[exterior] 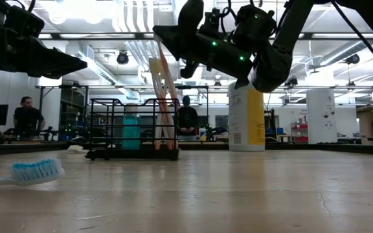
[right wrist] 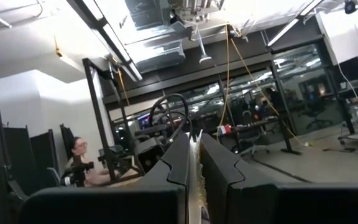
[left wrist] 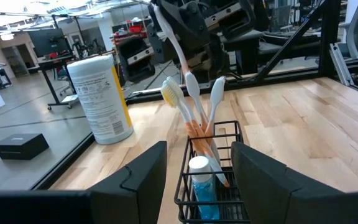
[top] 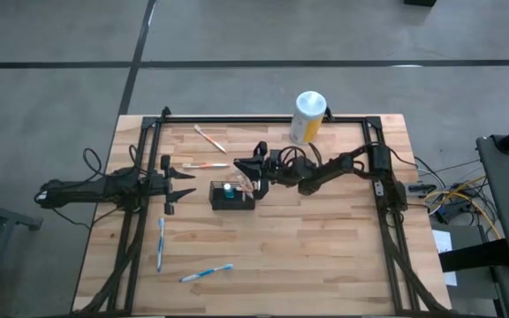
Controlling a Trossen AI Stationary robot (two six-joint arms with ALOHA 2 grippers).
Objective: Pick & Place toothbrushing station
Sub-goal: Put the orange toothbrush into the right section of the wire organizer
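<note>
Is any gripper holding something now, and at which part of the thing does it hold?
The right gripper is shut on a toothbrush, gripping its bristle end, handle end down in the basket. The left gripper is open and holds nothing.

The basket (top: 232,195) — small, black wire mesh, low-walled — sits upright near the bench's middle, holding a white-capped teal bottle and leaning orange-handled toothbrushes.

Around my wooden desk (top: 325,256) the floor (top: 51,79) is grey concrete. Behind are bright ceiling lights (exterior: 96,13), glass walls (right wrist: 303,81), and a seated person (exterior: 27,116) at another bench.
</note>
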